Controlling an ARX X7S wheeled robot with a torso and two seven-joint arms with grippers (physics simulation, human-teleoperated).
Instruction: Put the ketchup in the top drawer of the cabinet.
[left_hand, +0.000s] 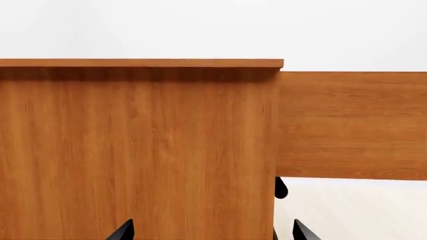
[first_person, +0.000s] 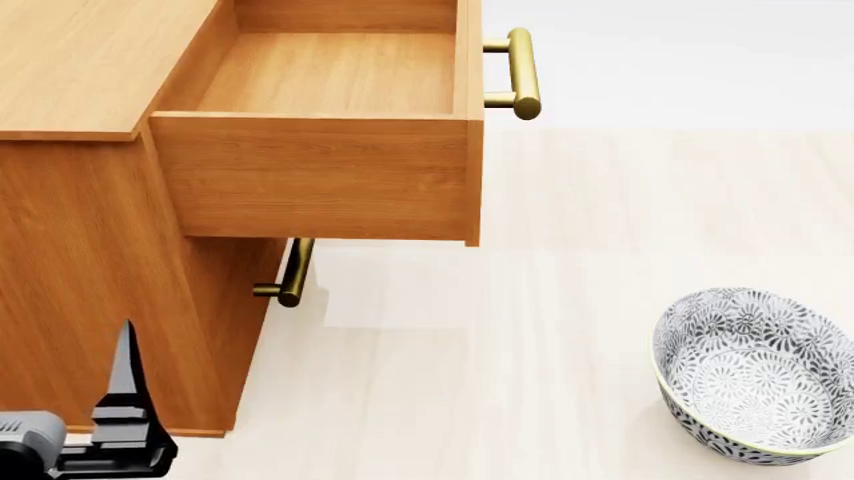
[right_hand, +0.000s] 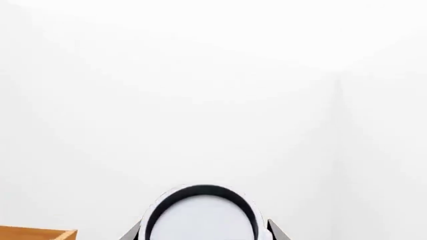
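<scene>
Pale floor (first_person: 534, 330), left tool (first_person: 127, 400) upright

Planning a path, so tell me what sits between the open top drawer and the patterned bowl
Only bare pale floor separates the top drawer from the bowl, in the head view.

Pale floor (first_person: 561, 330) under cabinet (first_person: 94, 300), bowl (first_person: 754, 375)

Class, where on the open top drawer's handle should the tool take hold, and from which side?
Grip the brass handle at mid-bar, between its two posts, coming from the top drawer's front, at the head view's right. The bar stands off the front panel, leaving a gap for one finger behind it.
</scene>
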